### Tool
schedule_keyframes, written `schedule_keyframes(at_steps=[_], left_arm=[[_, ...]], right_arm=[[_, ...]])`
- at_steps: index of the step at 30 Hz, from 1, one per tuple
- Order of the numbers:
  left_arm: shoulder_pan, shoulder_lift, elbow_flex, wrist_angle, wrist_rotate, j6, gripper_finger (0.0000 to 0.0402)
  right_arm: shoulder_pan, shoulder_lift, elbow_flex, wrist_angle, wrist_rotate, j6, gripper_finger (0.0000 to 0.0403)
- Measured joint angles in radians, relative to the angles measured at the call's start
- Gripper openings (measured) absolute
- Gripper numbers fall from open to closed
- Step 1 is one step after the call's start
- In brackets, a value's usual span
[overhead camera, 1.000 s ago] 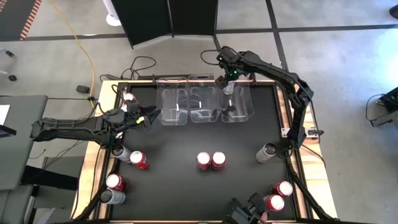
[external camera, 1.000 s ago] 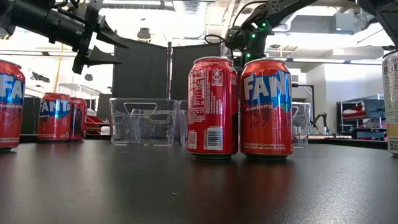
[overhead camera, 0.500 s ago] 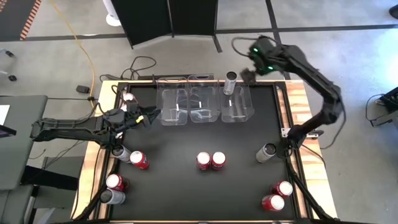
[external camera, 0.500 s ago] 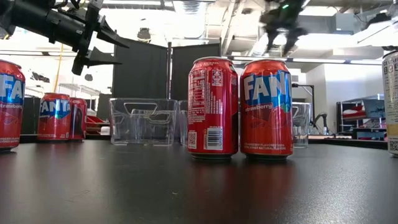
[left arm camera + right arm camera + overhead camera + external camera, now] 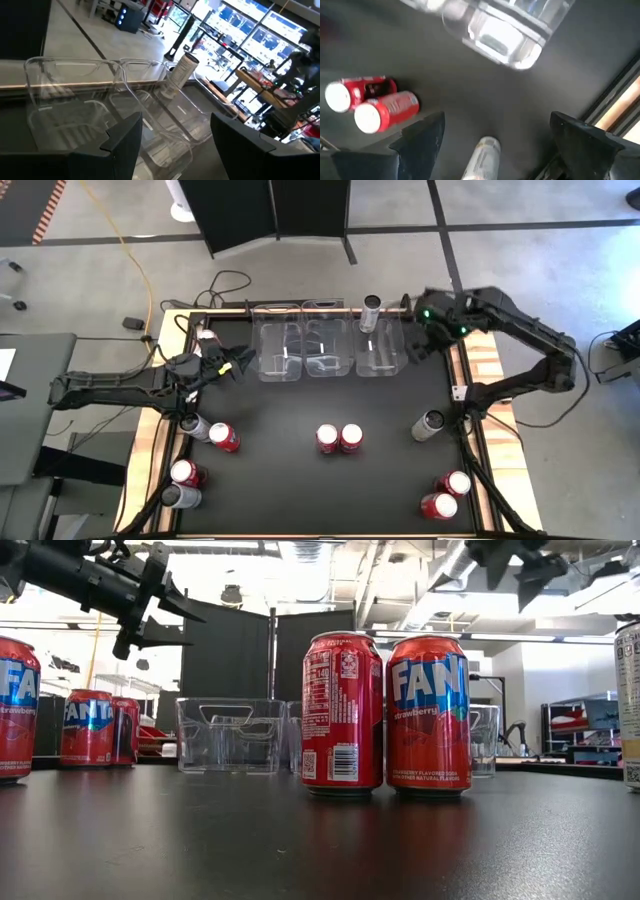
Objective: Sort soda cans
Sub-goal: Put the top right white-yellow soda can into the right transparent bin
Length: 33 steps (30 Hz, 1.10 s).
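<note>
A silver can [image 5: 371,313] stands on its base in the far end of the right clear bin [image 5: 384,356]; it also shows in the left wrist view [image 5: 179,75]. My right gripper [image 5: 417,343] is open and empty, raised just right of that bin. My left gripper [image 5: 236,361] is open and empty, raised left of the left bin [image 5: 279,352]. Two red cans [image 5: 327,438] [image 5: 351,438] stand upright side by side at mid table. A silver can [image 5: 430,423] stands at the right, and it shows in the right wrist view [image 5: 481,159] below the open fingers.
The middle bin [image 5: 326,352] holds nothing. Red cans [image 5: 455,482] [image 5: 440,505] stand at the near right corner. At the left stand red cans [image 5: 208,337] [image 5: 224,437] [image 5: 186,472] and silver cans [image 5: 195,425] [image 5: 180,496]. Bare black tabletop [image 5: 300,405] lies between bins and cans.
My right gripper has come away from the silver can, which stays standing in the right bin. It has risen and swung toward the table's right edge, then a little toward the near edge. My left arm has kept still.
</note>
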<state>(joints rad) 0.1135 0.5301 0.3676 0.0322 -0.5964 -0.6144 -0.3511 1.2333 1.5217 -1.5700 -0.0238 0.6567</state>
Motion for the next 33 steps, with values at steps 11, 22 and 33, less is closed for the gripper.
schedule_keyframes(at_steps=[11, 22, 33], left_arm=[[0.000, 0.006, 0.000, 0.000, 0.001, 0.000, 0.0231], [0.000, 0.080, 0.000, 0.002, 0.065, -0.033, 0.0231], [0.000, 0.173, 0.000, 0.068, 0.087, -0.030, 0.0231]], right_arm=[[0.360, -0.095, -0.221, -0.001, 0.000, 0.200, 0.0379], [0.615, -0.109, -0.303, 0.010, -0.001, 0.425, 0.0379], [0.726, -0.109, -0.455, 0.219, 0.002, 0.539, 0.0379]])
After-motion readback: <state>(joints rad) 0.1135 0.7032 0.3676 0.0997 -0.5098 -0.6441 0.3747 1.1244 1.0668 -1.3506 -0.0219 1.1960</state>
